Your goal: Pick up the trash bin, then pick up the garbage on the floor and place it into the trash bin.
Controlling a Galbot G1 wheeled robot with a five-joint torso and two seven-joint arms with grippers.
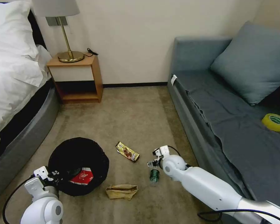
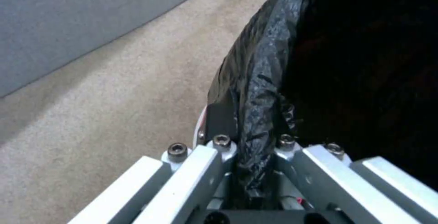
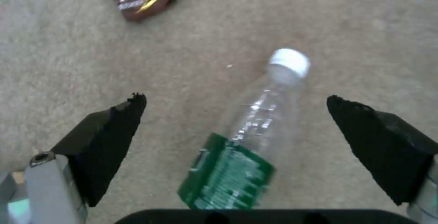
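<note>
The left gripper (image 2: 248, 155) clamps the trash bin's (image 1: 79, 165) near-left rim to steady it, while the right gripper (image 3: 235, 128), jaws spread, straddles the clear green-labelled bottle (image 3: 246, 145) lying on the carpet to its right.

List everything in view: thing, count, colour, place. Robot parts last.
trash bin: one, black bag liner, on the carpet near the bed
red snack packet: one, red, inside the bin
candy wrapper: one, gold-brown, on the carpet
paper bag: one, brown, crumpled, on the carpet
bottle: one, clear with green label, lying on the carpet
tape roll: one, yellow, on the sofa
sofa: one, grey-blue
nightstand: one, wooden, with lamp
bed: one, white linen
left hand: shut on the bin's rim
right hand: open over the bottle
</note>
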